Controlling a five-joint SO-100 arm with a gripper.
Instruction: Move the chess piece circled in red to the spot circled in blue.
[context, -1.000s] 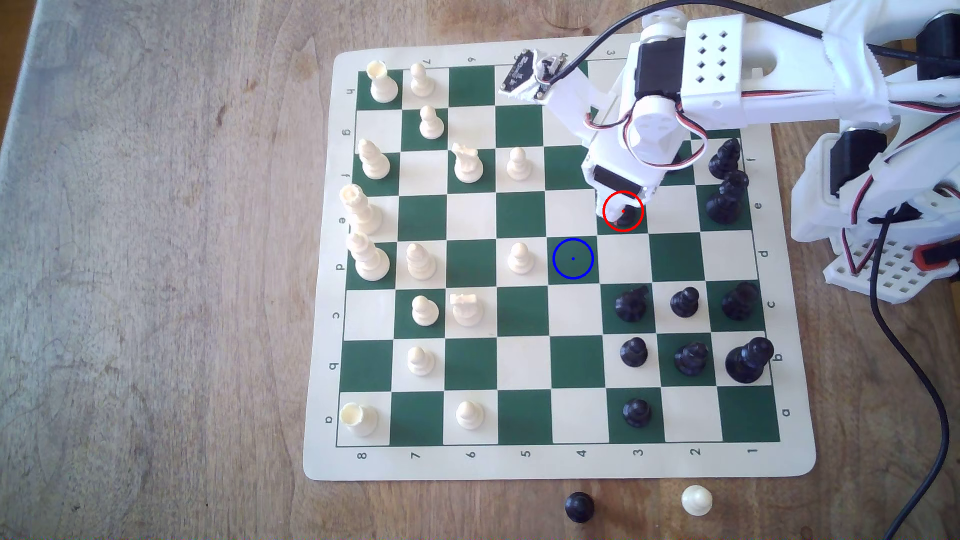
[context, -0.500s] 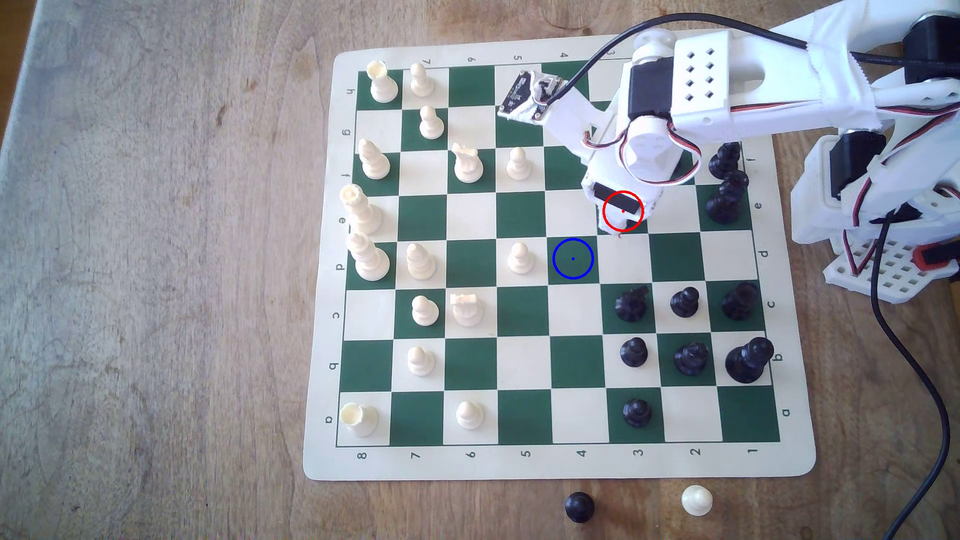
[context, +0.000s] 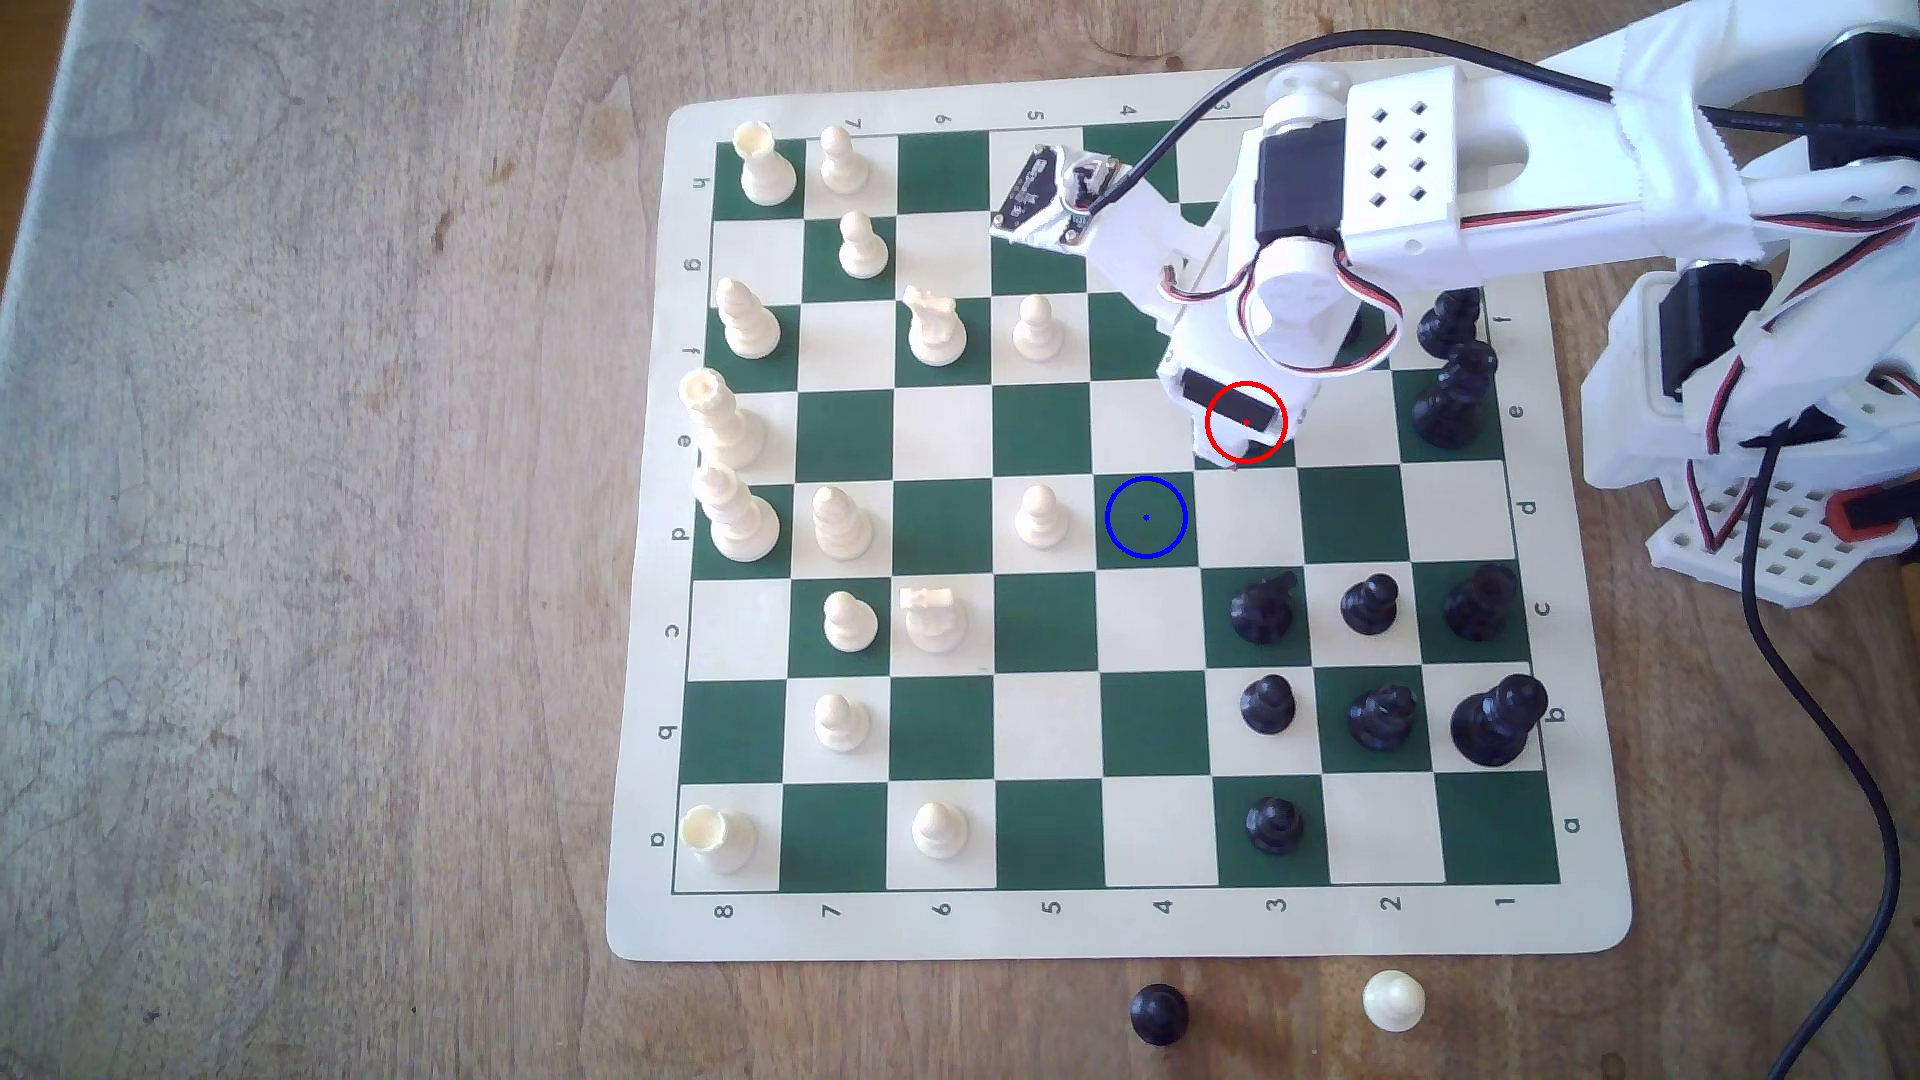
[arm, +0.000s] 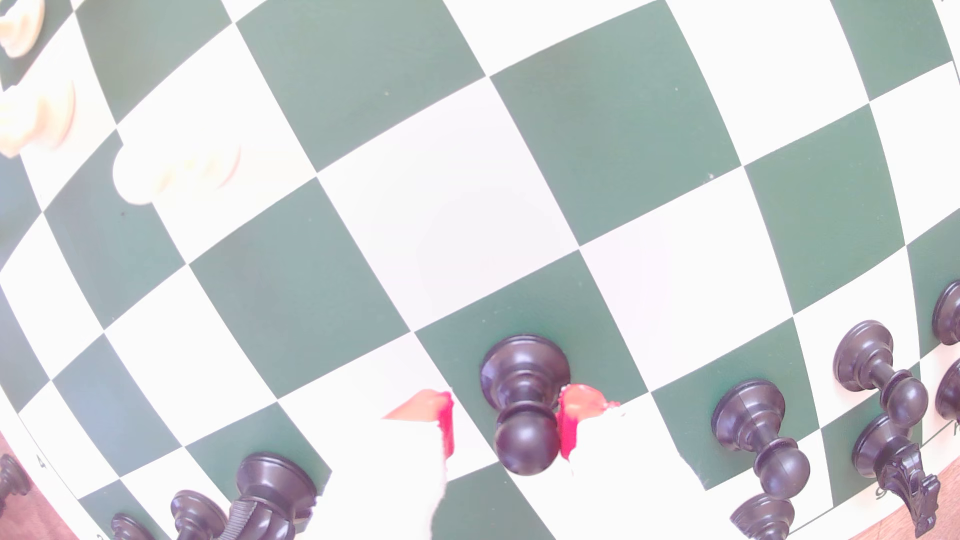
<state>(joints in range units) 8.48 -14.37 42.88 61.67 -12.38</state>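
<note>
**Fingers positioned around the black pawn**

I see the gripper (arm: 506, 420) lowered over the red-ringed square, fingers (arm: 571, 415) spread on either side of the black pawn (arm: 524, 405). One red-tipped finger lies against the pawn's head; the other stands apart from it, so nothing is clamped. The pawn stands upright on its dark green square. The blue-ringed square (context: 1146, 517) lies diagonally adjacent on the chessboard (context: 1122, 929).

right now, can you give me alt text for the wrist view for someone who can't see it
Two red-tipped white fingers flank the round head of a black pawn standing on a dark green square; one finger looks to be touching the head, the other stands apart with a gap. The green-and-white chessboard stretches beyond, with more black pieces nearby and blurred cream pieces at the far corner.
</note>
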